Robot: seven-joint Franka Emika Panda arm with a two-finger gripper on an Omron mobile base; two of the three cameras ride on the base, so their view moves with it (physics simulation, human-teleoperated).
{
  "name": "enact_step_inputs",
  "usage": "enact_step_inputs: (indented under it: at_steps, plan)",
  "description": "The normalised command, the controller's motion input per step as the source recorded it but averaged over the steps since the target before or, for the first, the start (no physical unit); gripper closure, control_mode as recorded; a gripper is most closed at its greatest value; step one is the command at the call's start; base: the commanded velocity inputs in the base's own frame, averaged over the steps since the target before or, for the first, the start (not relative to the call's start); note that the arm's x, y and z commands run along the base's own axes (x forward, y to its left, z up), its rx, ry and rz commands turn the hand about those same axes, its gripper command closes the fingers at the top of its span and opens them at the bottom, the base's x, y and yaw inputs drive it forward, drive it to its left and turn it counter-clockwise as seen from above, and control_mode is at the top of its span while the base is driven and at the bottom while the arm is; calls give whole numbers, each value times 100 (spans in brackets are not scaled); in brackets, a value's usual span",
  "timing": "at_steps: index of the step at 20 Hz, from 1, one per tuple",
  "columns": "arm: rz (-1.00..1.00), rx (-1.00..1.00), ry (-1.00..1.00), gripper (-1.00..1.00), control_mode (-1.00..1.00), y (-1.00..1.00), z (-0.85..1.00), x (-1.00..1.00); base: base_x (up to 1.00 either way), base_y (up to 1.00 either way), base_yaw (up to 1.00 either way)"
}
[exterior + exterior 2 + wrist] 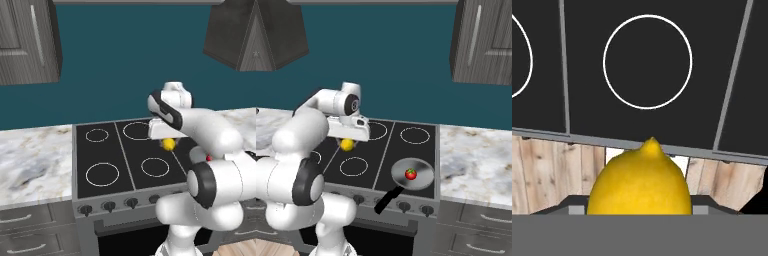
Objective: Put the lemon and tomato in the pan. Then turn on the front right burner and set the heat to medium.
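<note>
The pincer [347, 141] hangs above the black stove [381, 150], clamped on the lemon [347, 145], which sits just under the white hand. In the left base view the lemon [169, 144] shows as a yellow spot between the 2 right-hand burner rings, just below the hand. In the hand view the lemon [639, 182] fills the lower middle, its pointed tip up, with a white burner ring [647, 61] beyond it and a strip of wooden floor [542, 175] past the stove's front edge.

The tomato [411, 174] lies inside the pan [423, 167], a little toward the near side. The pan rests on the front right burner, its black handle [387, 200] reaching out over the stove's front edge toward the knobs [402, 205]. The lemon is well apart from the pan, up in the air over the stove's left half as the right base view shows it.

Marble counter [476, 155] runs on both sides of the stove, with dark cabinets [483, 42] above against a teal wall [381, 60].
</note>
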Motion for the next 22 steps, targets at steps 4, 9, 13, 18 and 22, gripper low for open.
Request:
enact_step_inputs:
  at_steps: [4,9,13,18,22]
  plan:
    - [-17,0,23,100,-100,-100,0,3,0,0,0]
    - [-17,0,19,100,-100,-100,0,5,0,0,0]
    - [-13,0,16,100,-100,-93,0,8,0,0,0]
    - [-5,0,6,100,-100,-62,-9,12,0,0,0]
    - [0,0,-1,100,-100,-38,-46,38,0,0,0]
